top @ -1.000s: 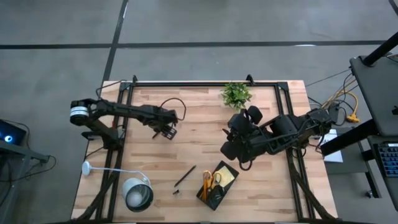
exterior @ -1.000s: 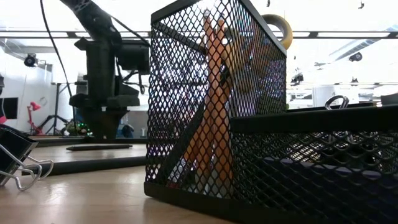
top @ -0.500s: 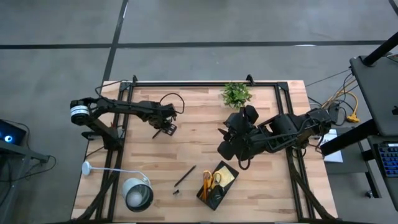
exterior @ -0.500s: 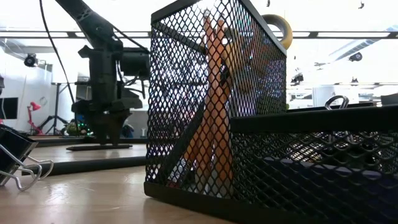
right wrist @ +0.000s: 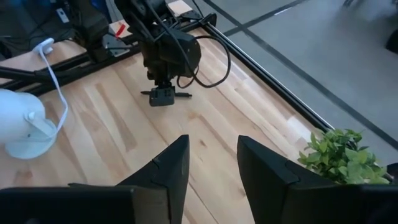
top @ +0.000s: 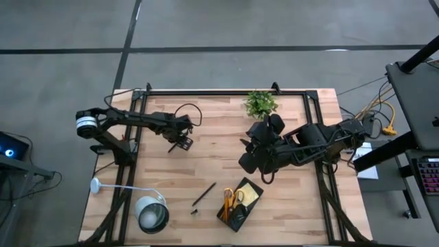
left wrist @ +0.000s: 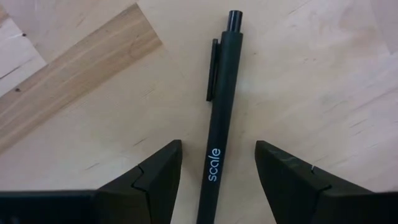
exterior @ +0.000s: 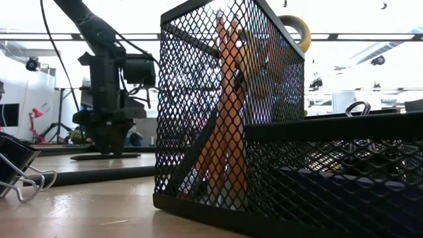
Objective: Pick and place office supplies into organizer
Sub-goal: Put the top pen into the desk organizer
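A black pen lies flat on the wooden table, left of centre. My left gripper hangs over it, pointing down and open. One finger stands on each side of the pen's barrel, and neither touches it. My right gripper is raised above the table's middle right, open, with nothing between its fingers. The black mesh organizer stands near the front edge. It holds yellow-handled scissors and a yellow sticky-note pad.
A second black pen and a tiny dark piece lie left of the organizer. A binder clip rests on the table near the low camera. The round lamp stands at the front left. The green plant stands at the far edge.
My left gripper has sunk a little over the black pen and shifted slightly toward the table's left edge, staying open. The pen has not moved.
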You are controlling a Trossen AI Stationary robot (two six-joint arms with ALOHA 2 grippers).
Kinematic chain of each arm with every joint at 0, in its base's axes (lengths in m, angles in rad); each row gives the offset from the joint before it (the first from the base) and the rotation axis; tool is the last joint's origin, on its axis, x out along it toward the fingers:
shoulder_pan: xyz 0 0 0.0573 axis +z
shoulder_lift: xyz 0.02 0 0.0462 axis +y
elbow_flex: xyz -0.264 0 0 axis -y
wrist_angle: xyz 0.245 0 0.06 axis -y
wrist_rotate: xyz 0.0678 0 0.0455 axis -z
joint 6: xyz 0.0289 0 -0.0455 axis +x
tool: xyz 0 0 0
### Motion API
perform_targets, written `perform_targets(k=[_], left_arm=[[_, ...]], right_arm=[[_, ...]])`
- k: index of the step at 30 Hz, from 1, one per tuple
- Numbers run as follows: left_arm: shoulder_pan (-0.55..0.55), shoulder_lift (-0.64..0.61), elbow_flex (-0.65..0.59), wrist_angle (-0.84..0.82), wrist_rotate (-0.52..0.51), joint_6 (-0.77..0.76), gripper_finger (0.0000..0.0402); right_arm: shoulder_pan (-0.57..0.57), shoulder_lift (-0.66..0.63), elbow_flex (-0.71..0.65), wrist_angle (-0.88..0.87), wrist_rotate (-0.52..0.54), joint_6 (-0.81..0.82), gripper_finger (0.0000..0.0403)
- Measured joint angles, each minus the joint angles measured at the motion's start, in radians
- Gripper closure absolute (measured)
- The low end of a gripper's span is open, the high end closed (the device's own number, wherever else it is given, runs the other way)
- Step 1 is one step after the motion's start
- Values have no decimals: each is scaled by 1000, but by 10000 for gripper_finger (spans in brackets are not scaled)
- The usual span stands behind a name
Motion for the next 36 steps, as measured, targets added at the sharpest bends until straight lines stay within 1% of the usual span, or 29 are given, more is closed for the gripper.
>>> perform_targets(k=[4,13,16,23,27,29,36], left_arm=[[1,17,-10,5,9,1,210],[0,19,13,2,18,5,215],[0,20,12,0,15,5,240],[-1,20,9,7,8,0,339],[-1,20,9,14,12,33,381],[-1,20,9,15,12,51,390],[-2,0,26,20,5,81,387]], right_arm=[[0,0,0,25,0,-3,278],[0,0,0,34,3,-3,287],[0,0,0,36,3,-3,284],[0,0,0,41,3,-30,277],[-1,0,0,42,4,-42,280],[-2,0,0,42,4,-48,282],[-15,0,0,41,4,-48,286]])
